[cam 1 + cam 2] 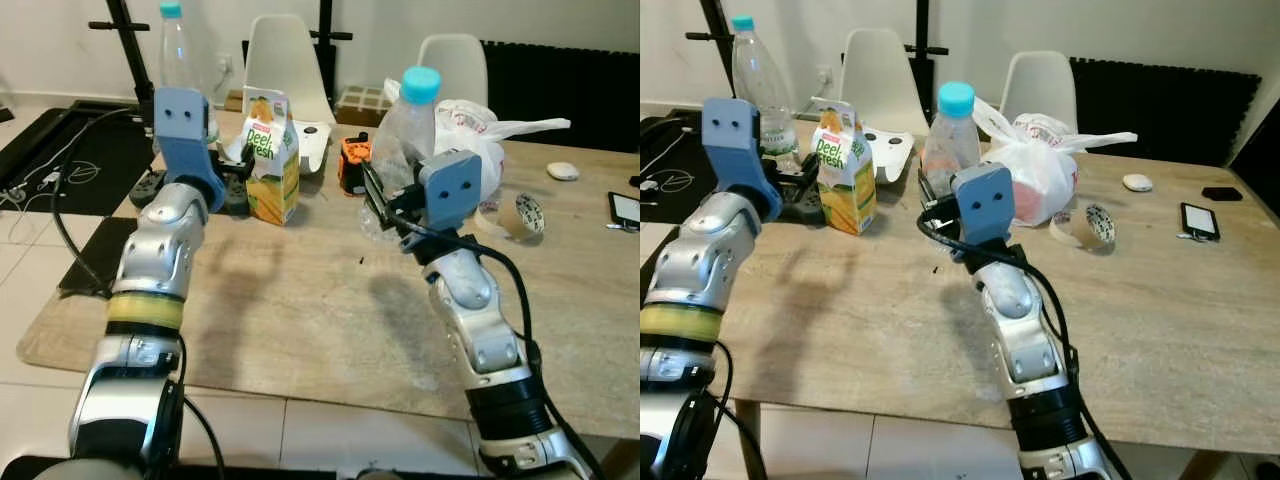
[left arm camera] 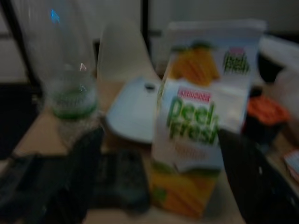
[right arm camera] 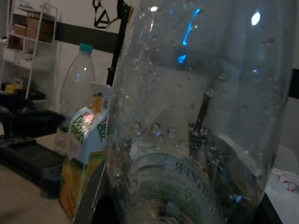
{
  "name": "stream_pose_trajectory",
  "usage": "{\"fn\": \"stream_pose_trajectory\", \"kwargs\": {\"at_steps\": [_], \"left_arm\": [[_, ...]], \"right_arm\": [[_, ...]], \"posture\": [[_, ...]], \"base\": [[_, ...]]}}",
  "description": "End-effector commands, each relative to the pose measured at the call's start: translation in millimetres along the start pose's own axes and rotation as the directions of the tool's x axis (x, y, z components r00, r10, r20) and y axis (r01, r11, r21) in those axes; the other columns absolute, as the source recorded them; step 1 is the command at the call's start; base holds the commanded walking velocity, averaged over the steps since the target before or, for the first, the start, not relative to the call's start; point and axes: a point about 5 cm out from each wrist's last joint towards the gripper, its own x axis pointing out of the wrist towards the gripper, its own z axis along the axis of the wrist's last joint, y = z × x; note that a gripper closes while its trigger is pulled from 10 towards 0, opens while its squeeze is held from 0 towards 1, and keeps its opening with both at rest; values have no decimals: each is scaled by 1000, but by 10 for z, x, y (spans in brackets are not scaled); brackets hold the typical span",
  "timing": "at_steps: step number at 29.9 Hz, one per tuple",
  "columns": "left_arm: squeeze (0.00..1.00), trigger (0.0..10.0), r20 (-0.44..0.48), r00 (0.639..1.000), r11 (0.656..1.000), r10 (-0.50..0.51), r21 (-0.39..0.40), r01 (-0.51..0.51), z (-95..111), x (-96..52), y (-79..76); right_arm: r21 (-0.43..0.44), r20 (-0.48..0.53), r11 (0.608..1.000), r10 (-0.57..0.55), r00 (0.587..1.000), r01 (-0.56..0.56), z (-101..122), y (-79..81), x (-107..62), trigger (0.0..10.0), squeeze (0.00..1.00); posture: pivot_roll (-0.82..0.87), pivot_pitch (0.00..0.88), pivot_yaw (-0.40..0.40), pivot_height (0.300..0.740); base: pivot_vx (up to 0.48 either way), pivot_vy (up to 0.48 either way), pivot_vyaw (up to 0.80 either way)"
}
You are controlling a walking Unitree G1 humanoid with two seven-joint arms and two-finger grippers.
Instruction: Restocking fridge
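A wooden table (image 1: 300, 320) is spreading across the scene, with two white chairs (image 1: 285, 60) standing at its far side, toward 12 o'clock. A white plastic bag (image 1: 1035, 175) is lying near the table's far edge. The right gripper (image 1: 385, 205) is reaching forward with its fingers clamped on a clear bottle with a blue cap (image 1: 408, 130), the bottle's wet wall pressing close in the right wrist view. At 10 o'clock, the left gripper (image 1: 235, 180) is hovering just before a Peel Fresh juice carton (image 1: 272, 155), its fingers standing apart on either side of the carton without closing. A second clear bottle (image 1: 180, 50) is standing beyond the left arm. A roll of tape (image 1: 525, 215) is lying at 2 o'clock, beside the bag.
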Motion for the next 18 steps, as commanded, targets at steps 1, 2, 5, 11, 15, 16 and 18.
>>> {"fn": "stream_pose_trajectory", "kwargs": {"at_steps": [1,2,5,11,15,16,18], "left_arm": [[1000,10000,-14,999,999,-29,18,29,-43,70,-52],[1000,10000,-18,999,999,-43,11,43,-41,97,-54],[1000,10000,-11,996,995,-93,-23,93,2,147,-64],[1000,10000,39,989,990,-139,-1,140,230,262,21],[1000,10000,54,988,989,-146,16,145,304,278,52],[1000,10000,54,988,989,-146,16,145,304,278,52],[1000,10000,60,987,989,-148,32,147,350,283,76]], "right_arm": [[1,16,1000,-11,1000,11,61,-11,2,10000,0],[1,17,1000,-12,1000,12,68,-8,-1,10000,0],[3,17,1000,-15,1000,15,75,-6,-10,10000,0],[5,15,1000,-20,1000,20,90,-7,-31,10000,0],[6,16,1000,-19,1000,19,95,-4,-37,10000,0],[6,16,1000,-19,1000,19,95,-4,-37,10000,0],[9,17,1000,-19,1000,19,98,-1,-40,10000,0]], "posture": [[31,1,-50,740],[22,6,-45,740],[16,8,-42,740],[1,20,-32,740],[-3,21,-30,740],[-3,21,-30,740],[-3,22,-29,740]], "base": [[0,0,0],[0,0,0],[0,0,0],[0,0,0],[0,0,0],[0,0,0],[0,0,0]]}}
